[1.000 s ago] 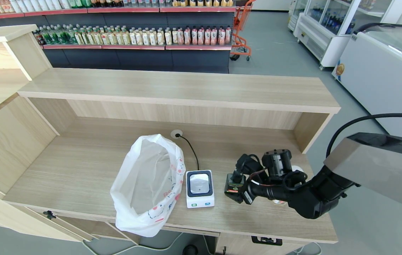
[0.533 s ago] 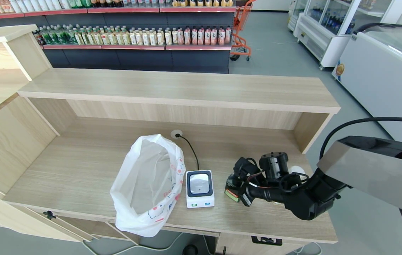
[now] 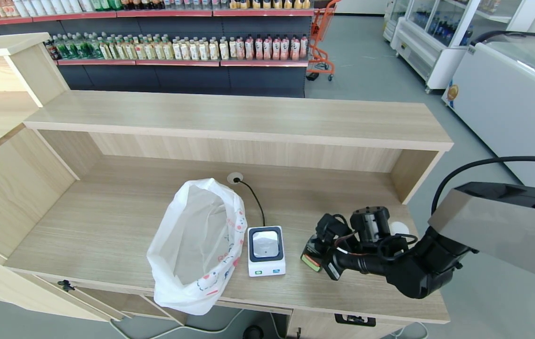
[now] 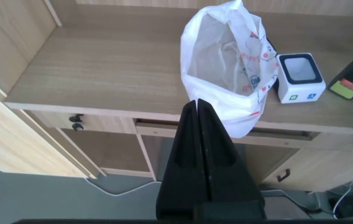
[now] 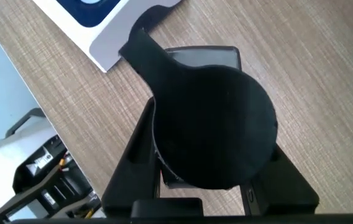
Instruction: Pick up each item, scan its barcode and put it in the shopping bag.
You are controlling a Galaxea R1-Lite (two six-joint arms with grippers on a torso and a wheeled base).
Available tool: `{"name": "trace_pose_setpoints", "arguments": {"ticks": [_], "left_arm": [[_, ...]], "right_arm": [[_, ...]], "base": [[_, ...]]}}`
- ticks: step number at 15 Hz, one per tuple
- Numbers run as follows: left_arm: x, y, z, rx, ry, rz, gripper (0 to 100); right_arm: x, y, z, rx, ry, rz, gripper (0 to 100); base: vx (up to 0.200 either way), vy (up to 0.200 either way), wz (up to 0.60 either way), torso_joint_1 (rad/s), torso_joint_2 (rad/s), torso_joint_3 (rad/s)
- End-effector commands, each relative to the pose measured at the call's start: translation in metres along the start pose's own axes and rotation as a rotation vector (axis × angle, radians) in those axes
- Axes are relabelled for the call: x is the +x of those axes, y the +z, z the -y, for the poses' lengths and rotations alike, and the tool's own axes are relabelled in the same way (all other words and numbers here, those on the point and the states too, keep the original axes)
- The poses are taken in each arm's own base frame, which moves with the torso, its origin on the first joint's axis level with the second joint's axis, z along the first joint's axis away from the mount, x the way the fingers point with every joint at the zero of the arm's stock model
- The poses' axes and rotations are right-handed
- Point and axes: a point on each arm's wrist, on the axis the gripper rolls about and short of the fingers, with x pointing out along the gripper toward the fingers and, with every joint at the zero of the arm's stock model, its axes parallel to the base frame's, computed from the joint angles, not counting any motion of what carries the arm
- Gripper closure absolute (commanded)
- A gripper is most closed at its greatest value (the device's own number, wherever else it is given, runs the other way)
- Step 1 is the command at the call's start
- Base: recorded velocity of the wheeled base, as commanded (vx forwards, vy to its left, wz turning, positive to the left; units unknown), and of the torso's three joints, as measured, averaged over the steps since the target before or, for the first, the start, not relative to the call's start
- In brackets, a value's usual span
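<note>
packet [image 3: 310, 261]: flat, black, green-red end, lying on the counter [image 3: 107, 221] just right of the scanner [image 3: 266, 249], near the front edge
right gripper [image 3: 320, 245]: low, closed on the packet
left gripper [image 4: 197, 106]: fingers pressed together, out past the front edge
shopping bag [image 3: 197, 245]: mouth open, sagging over the front edge, bare wood to its left

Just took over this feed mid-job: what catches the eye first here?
The right gripper is closed on a dark packet that lies on the counter, just right of the scanner. Left of the scanner, the white bag stands open.
</note>
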Motion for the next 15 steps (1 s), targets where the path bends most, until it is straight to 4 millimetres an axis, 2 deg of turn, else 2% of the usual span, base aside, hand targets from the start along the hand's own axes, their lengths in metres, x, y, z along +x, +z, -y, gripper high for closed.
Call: {"name": "trace_pose_setpoints", "arguments": {"ticks": [1, 3, 5, 9, 11, 13, 14, 15], "left_arm": [[0.0, 0.0, 0.0, 0.0, 0.0, -0.001, 100], [0.0, 0.0, 0.0, 0.0, 0.0, -0.002, 100], [0.0, 0.0, 0.0, 0.0, 0.0, -0.002, 100], [0.0, 0.0, 0.0, 0.0, 0.0, -0.001, 100], [0.0, 0.0, 0.0, 0.0, 0.0, -0.001, 100], [0.0, 0.0, 0.0, 0.0, 0.0, -0.001, 100], [0.0, 0.0, 0.0, 0.0, 0.0, -0.002, 100], [0.0, 0.0, 0.0, 0.0, 0.0, -0.002, 100]], "right_arm": [[-0.011, 0.016, 0.003, 0.004, -0.014, 0.048, 100], [-0.031, 0.043, -0.005, 0.164, -0.002, 0.123, 100], [-0.05, 0.06, -0.002, 0.244, -0.014, 0.182, 100], [-0.089, 0.075, 0.008, 0.373, -0.046, 0.252, 100], [-0.109, 0.079, 0.022, 0.418, -0.092, 0.297, 100], [-0.141, 0.097, 0.036, 0.403, -0.148, 0.4, 100], [-0.163, 0.109, 0.037, 0.398, -0.165, 0.463, 100], [-0.178, 0.115, 0.036, 0.397, -0.174, 0.499, 100]], "base": [[0.0, 0.0, 0.0, 0.0, 0.0, 0.0], [0.0, 0.0, 0.0, 0.0, 0.0, 0.0], [0.0, 0.0, 0.0, 0.0, 0.0, 0.0], [0.0, 0.0, 0.0, 0.0, 0.0, 0.0], [0.0, 0.0, 0.0, 0.0, 0.0, 0.0], [0.0, 0.0, 0.0, 0.0, 0.0, 0.0], [0.0, 0.0, 0.0, 0.0, 0.0, 0.0], [0.0, 0.0, 0.0, 0.0, 0.0, 0.0]]}}
